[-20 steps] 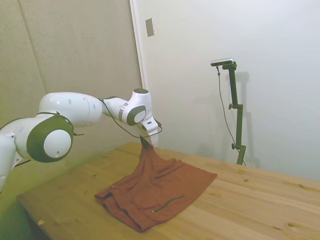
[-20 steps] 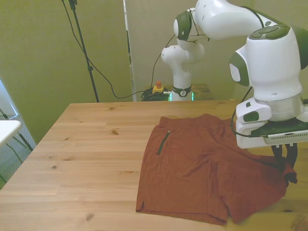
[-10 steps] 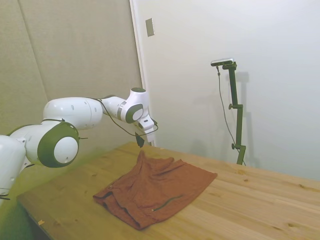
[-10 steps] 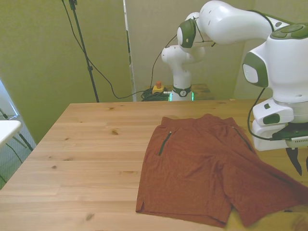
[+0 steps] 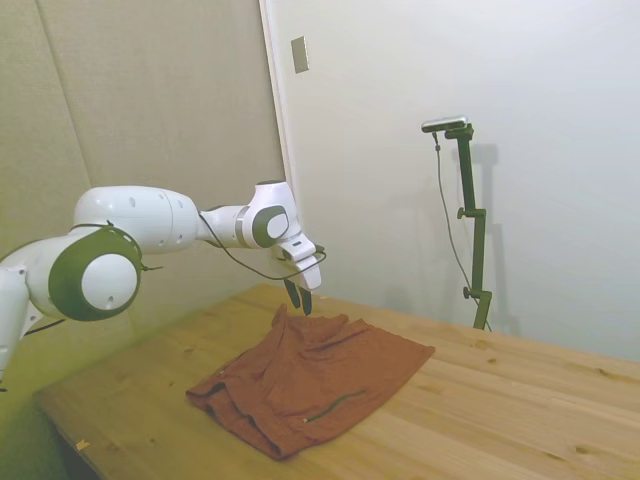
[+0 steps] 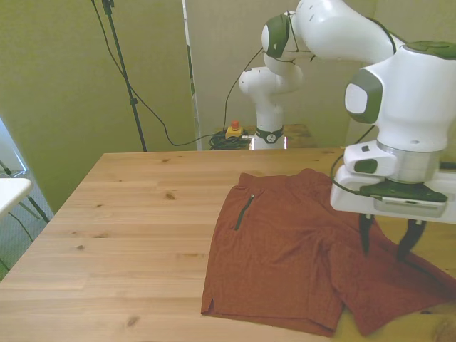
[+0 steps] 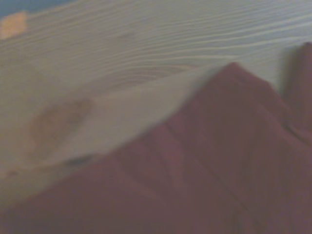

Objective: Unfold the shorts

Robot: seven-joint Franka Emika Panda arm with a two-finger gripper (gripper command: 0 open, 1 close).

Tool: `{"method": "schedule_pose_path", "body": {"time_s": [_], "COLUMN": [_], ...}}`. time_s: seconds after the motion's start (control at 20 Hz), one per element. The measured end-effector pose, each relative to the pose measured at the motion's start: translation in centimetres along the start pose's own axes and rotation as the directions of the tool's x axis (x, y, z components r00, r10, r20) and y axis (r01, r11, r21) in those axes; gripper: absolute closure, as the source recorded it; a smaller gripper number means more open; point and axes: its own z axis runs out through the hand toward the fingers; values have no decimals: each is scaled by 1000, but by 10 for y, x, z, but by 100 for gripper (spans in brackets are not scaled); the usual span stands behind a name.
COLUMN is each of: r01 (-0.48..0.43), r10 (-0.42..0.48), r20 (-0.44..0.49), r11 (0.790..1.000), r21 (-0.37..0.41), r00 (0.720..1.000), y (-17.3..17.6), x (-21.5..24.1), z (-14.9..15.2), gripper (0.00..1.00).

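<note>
Rust-red shorts (image 6: 299,260) lay nearly spread on worktop (image 6: 128,235); our gripper (image 6: 385,244) hovered, fingers wide, empty; next: smooth remaining fold.

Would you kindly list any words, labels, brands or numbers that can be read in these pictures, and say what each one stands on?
None can be read. The shorts show only a zipper line, no print or tag. The gripper and white arm carry no readable marking, and the table is bare wood grain. The wrist view is too blurred for any text.
</note>
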Motion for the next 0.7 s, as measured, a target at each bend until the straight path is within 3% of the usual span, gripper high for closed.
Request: {"method": "schedule_pose_path", "body": {"time_s": [0.3,0.7], "r01": [107,217], "r10": [-105,-212], "r20": [41,74], "r11": [994,974], "r21": [-35,-65], "r00": [994,974], "y": [58,165], "x": [-18,-42], "z": [-54,-94], "gripper": [0,0]}}
